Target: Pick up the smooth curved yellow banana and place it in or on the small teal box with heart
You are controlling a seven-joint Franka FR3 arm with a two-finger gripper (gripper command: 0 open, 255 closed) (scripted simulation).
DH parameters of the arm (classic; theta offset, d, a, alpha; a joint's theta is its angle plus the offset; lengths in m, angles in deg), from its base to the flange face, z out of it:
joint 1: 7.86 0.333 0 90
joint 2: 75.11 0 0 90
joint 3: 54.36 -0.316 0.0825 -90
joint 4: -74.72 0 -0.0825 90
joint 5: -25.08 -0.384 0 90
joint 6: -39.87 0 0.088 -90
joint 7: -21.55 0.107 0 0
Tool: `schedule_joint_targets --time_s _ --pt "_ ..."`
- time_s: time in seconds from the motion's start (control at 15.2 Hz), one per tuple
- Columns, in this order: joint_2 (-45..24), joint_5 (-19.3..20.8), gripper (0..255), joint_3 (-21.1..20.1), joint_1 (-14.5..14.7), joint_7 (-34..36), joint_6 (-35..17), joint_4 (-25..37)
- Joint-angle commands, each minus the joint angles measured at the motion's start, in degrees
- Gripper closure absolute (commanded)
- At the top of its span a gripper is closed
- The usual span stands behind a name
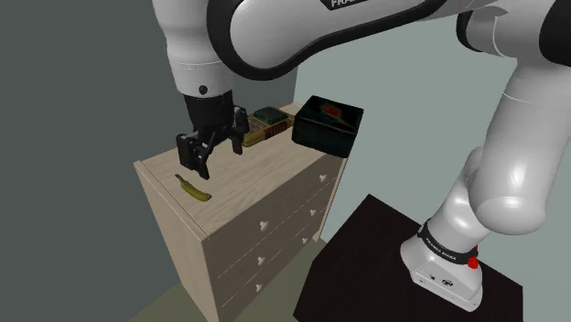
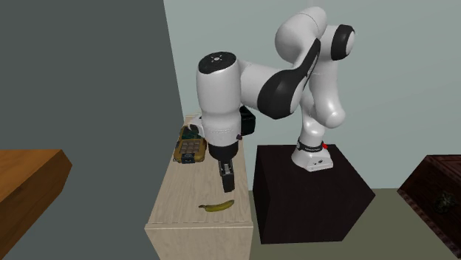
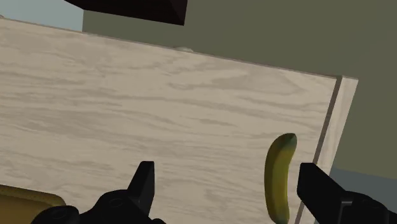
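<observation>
The yellow banana (image 1: 194, 189) lies flat near the front corner of the pale wooden dresser top (image 1: 261, 174), also seen as banana (image 2: 217, 206) and banana (image 3: 280, 178). My black gripper (image 1: 215, 157) hangs open a little above the dresser top, just behind the banana. In the wrist view the gripper (image 3: 230, 184) has its fingers wide apart, and the banana lies between them close to one finger (image 3: 318, 184), untouched. The dark teal box (image 1: 328, 123) stands at the far end of the dresser, with a small red mark on its lid.
A yellowish-brown flat object (image 1: 261, 123) holding small dark items lies between the gripper and the box; it shows as the object (image 2: 190, 146) too. The dresser edge (image 3: 331, 140) runs right beside the banana. The dark stand (image 2: 310, 196) stands next to the dresser.
</observation>
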Motion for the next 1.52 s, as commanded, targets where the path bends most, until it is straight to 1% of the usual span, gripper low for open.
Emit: schedule_joint_targets --time_s 0.0,0.2,0.73,1.19,1.25,1.45 --pt "-5.12 2.59 0 -0.2 2.33 2.43 1.55 5.79" --pt "-12.08 5.77 0 0.2 6.26 5.0 3.86 14.12" --pt "-12.3 6.15 0 0.58 5.57 5.46 -1.83 8.54" --pt "-12.32 6.16 0 0.58 5.58 5.47 -1.82 8.55" --pt "-12.32 6.16 255 0.58 5.58 5.47 -1.82 8.55" --pt "-12.32 6.16 255 0.58 5.58 5.47 -1.82 8.55"
